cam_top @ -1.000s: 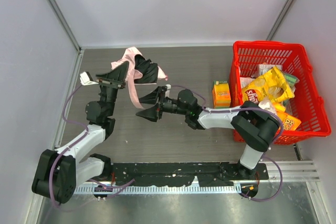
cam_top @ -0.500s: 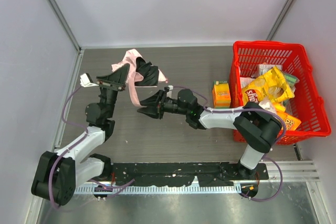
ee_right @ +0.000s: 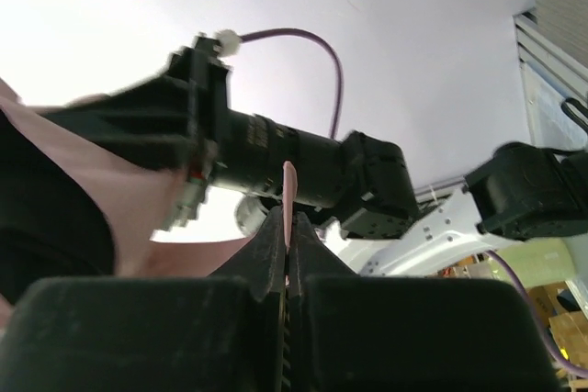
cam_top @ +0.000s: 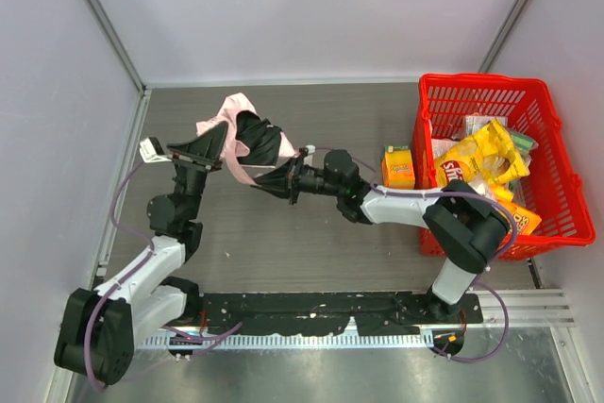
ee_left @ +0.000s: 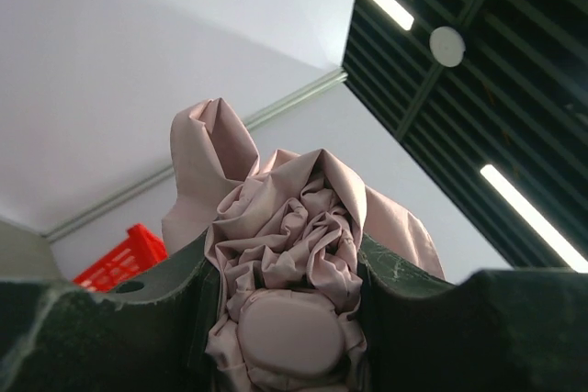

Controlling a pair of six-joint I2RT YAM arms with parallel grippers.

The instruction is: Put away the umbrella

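Left wrist: left tool (ee_left: 285, 282) is clamping the bunched umbrella (ee_left: 276, 218); right wrist: right tool (ee_right: 287, 231) is pinching its strap (ee_right: 288, 181). At 3 o'clock, red basket (cam_top: 557, 167) is sitting on bench (cam_top: 283, 243).

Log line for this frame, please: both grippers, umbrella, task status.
left gripper: shut on umbrella | right gripper: shut on strap | umbrella: fabric bunched, held between both arms | task: not yet put away

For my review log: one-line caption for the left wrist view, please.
Left gripper clamps the bunched pink umbrella; a red basket shows behind, lower left.
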